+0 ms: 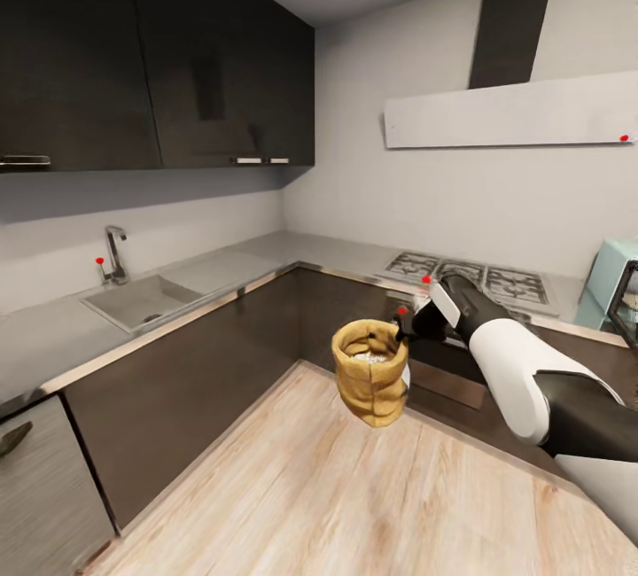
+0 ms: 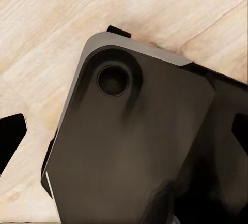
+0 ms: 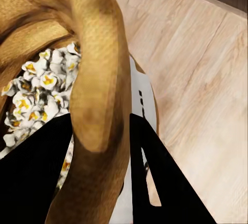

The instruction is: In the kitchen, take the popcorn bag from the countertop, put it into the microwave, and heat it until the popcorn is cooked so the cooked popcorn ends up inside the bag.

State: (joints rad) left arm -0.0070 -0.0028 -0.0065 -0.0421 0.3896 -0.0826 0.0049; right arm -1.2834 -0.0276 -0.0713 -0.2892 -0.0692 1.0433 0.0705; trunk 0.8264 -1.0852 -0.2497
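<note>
Wooden flooring [image 1: 310, 487] fills the lower frame, and at centre we note our right end effector [image 1: 406, 332] pinching the popcorn bag [image 1: 370, 372] by its rim, upright, presumably so the popcorn [image 3: 36, 92] stays inside.

You are looking at a grey countertop [image 1: 266, 255] carrying a sunken sink [image 1: 142, 301], a tap [image 1: 113, 254], a hob [image 1: 474, 278] and a mint microwave [image 1: 613, 285].

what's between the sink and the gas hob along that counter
Only bare grey countertop, judging by the head view. From the sink the slab runs to the corner, then turns toward the hob, with nothing standing on it.
</note>
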